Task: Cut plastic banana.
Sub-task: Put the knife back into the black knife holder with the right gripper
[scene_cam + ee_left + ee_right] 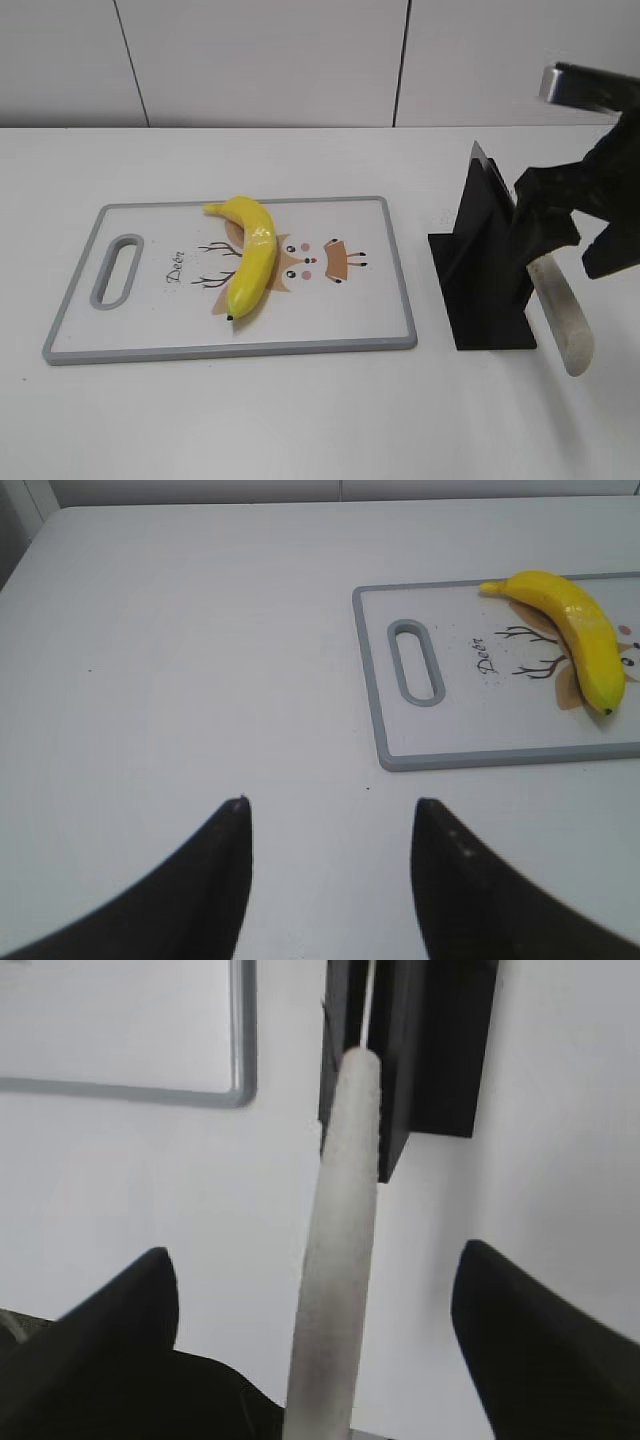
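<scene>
One glossy yellow plastic banana (252, 254), one grey-rimmed white cutting board (395, 262) with a printed deer face, one black knife stand (484, 262), one knife with a pale, rough-looking handle (562, 307), and two black grippers make up the scene on the white table (300, 420).

The right gripper (578, 240) hangs at the right edge of the exterior view, over the stand. Its fingers (530, 1350) are spread wide apart, and the pale handle (338, 1240) runs up between them without visibly touching either one (the right wrist view shows bare table on both sides of the handle). The blade end is seated in the slot of the black stand (410, 1050), ahead of the gripper. The banana lies well to this gripper's left, beyond the stand, with the board's corner (235, 1085) just showing ahead and left in the wrist view.

The left gripper (330, 820) hovers over bare table (180, 660) with its fingers (225, 880) parted and nothing between them. From it, the banana (570, 630) lies ahead and well to the right, resting on the far half of the board (375, 680), past the slotted handle hole (415, 662). The banana's stem points away from the gripper and its dark tip toward the board's near edge; it lies across the printed deer face and antlers.
</scene>
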Controlling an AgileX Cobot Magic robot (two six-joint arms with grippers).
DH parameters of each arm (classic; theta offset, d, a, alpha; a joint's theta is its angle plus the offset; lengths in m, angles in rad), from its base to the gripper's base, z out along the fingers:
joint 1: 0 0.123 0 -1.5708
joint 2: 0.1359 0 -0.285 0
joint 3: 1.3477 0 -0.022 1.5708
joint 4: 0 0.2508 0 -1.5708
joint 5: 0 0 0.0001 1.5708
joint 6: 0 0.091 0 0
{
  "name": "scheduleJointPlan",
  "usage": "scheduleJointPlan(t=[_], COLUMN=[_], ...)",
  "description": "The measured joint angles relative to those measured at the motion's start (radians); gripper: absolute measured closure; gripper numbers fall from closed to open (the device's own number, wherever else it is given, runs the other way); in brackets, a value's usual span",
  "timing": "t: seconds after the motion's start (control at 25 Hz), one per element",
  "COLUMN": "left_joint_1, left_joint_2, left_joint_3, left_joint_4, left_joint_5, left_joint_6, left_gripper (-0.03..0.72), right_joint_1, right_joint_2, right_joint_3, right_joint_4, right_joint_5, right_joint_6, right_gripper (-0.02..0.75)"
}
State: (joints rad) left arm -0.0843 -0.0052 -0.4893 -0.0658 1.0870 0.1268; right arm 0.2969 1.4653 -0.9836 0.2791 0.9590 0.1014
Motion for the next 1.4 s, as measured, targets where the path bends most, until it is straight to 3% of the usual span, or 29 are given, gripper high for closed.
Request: scheduleJointPlan(t=[0.36,0.6,1.0,1.4], left_joint_1=[0.0,0.0,0.0,0.0], left_joint_2=[0.0,0.0,0.0,0.0], left_joint_3=[0.0,0.0,0.0,0.0], left_joint_4=[0.0,0.0,-0.001,-0.001], left_joint_5=[0.0,0.0,0.0,0.0], left_joint_6=[0.0,0.0,0.0,0.0], left_gripper=[0.209,0.209,0.209,0.209], right_joint_1=[0.0,0.0,0.0,0.0], right_joint_2=[-0.328,-0.604,-1.049,-1.324], right_joint_3=[-0.004,0.161,0.431,0.453], right_joint_4=[0.004,0.002,-0.043,-0.045], right_joint_5=[-0.001,0.022,0.016,0.044], right_joint_6=[-0.163,-0.334,-0.358,-0.335], right_gripper=[0.091,0.112,0.149,0.16])
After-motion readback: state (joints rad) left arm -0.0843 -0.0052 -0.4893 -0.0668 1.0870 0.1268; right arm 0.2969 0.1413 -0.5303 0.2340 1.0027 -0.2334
